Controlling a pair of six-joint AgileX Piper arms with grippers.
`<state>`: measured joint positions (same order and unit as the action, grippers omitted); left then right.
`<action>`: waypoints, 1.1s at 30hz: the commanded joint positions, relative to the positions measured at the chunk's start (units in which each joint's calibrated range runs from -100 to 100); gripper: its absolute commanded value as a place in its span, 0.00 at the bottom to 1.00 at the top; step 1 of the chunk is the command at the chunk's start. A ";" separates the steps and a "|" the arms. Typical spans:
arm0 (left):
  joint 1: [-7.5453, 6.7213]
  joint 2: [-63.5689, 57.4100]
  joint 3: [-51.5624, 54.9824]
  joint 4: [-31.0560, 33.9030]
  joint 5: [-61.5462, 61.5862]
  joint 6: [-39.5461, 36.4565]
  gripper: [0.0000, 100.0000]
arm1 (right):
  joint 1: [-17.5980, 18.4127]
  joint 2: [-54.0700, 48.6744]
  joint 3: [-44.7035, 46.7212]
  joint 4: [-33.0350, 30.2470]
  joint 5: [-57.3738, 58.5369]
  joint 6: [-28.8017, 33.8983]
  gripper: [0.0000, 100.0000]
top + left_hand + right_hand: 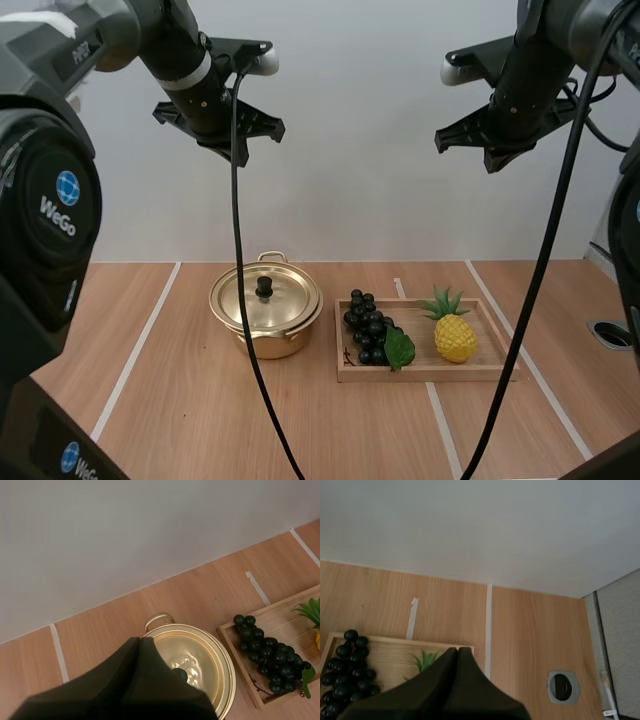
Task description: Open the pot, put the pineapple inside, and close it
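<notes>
A gold pot (265, 318) stands on the table with its lid (264, 298) on, black knob up. To its right, a yellow pineapple (454, 334) with green leaves lies in a wooden tray (420, 371). Both arms hang high above the table. My left gripper (141, 641) is shut on nothing, its fingers lying together as one dark wedge above the pot (192, 662). My right gripper (458, 651) is shut too, over the tray (395, 643), where the pineapple's leaves (426, 661) peek out beside the fingers.
A bunch of dark grapes (371, 328) with a green leaf lies in the tray's left half, next to the pineapple. White tape lines cross the wooden table (180, 400). A round grommet hole (610, 333) sits near the table's right edge.
</notes>
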<state>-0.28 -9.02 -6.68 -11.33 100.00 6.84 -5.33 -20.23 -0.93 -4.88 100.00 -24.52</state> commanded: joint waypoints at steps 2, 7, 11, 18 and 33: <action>-0.06 3.09 8.22 -1.68 0.00 6.16 0.00 | -0.21 -0.64 8.86 0.15 0.00 0.21 0.00; -0.06 5.45 11.99 -1.44 0.00 10.48 0.00 | -0.21 -0.64 13.64 0.27 -1.99 0.21 0.00; -0.06 7.72 14.41 -0.45 0.00 14.36 0.06 | -0.21 -0.64 16.80 0.27 -4.30 -0.10 0.00; -0.06 10.51 15.50 -0.23 0.00 14.63 0.80 | -0.21 -0.64 21.17 0.27 -8.58 -0.34 0.00; -0.21 13.68 16.70 0.61 0.00 15.51 1.00 | -0.21 -0.64 21.53 1.39 -9.10 -0.34 0.00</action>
<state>-0.28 3.85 9.36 -11.17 100.00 21.94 -5.33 -20.23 20.62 -4.37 91.61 -24.52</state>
